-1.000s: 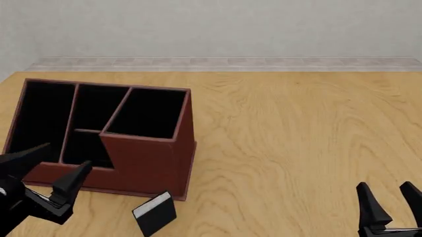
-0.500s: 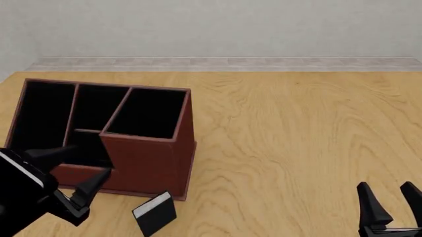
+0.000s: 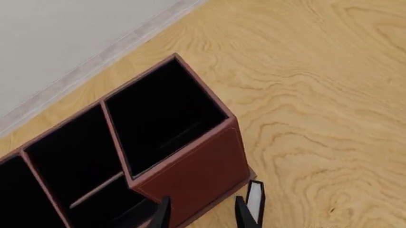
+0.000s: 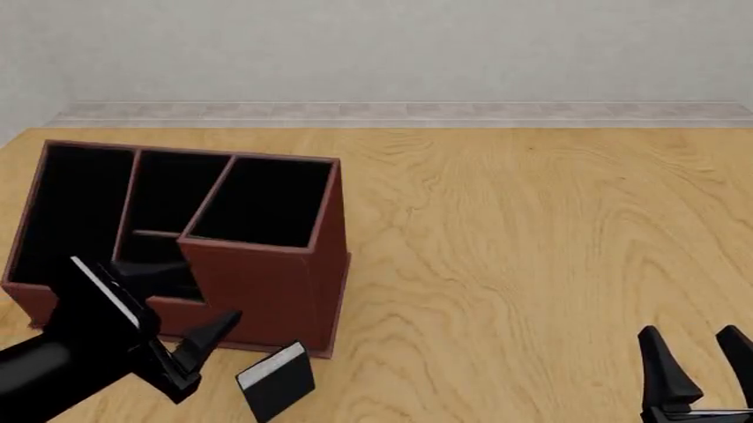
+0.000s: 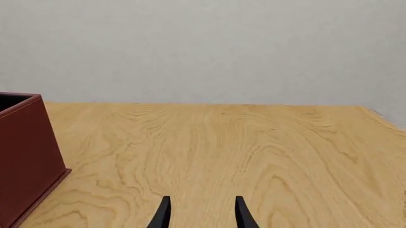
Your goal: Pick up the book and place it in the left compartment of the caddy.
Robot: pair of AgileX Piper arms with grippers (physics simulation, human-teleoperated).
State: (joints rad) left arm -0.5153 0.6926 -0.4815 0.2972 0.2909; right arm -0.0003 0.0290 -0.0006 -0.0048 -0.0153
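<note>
Setting: we have a pale wood-grain table (image 4: 530,264) under a plain grey wall, a light trim strip running along the far edge.

Left compartment (image 4: 69,211): the long black-lined slot at the caddy's far-left end, nothing in it that we can see — that is where the book has to end up.

Caddy (image 4: 264,295): reddish-brown, on the table's left side, taller angled section on its right end; its near-right corner stands just beside the book.

Left gripper (image 4: 189,339): low in front of the caddy's near wall, fingers spread wide and holding nothing; it sits just left of the book, so we judge it is lining up for the pick.

Book (image 4: 278,381): small, black, white page edge showing, propped at a tilt on the table near the caddy's front corner, not yet grasped. In the left wrist view it lies right by one finger.

Right gripper (image 4: 697,363): parked well apart at the near right, fingers parted and holding nothing, clear of the work.
</note>
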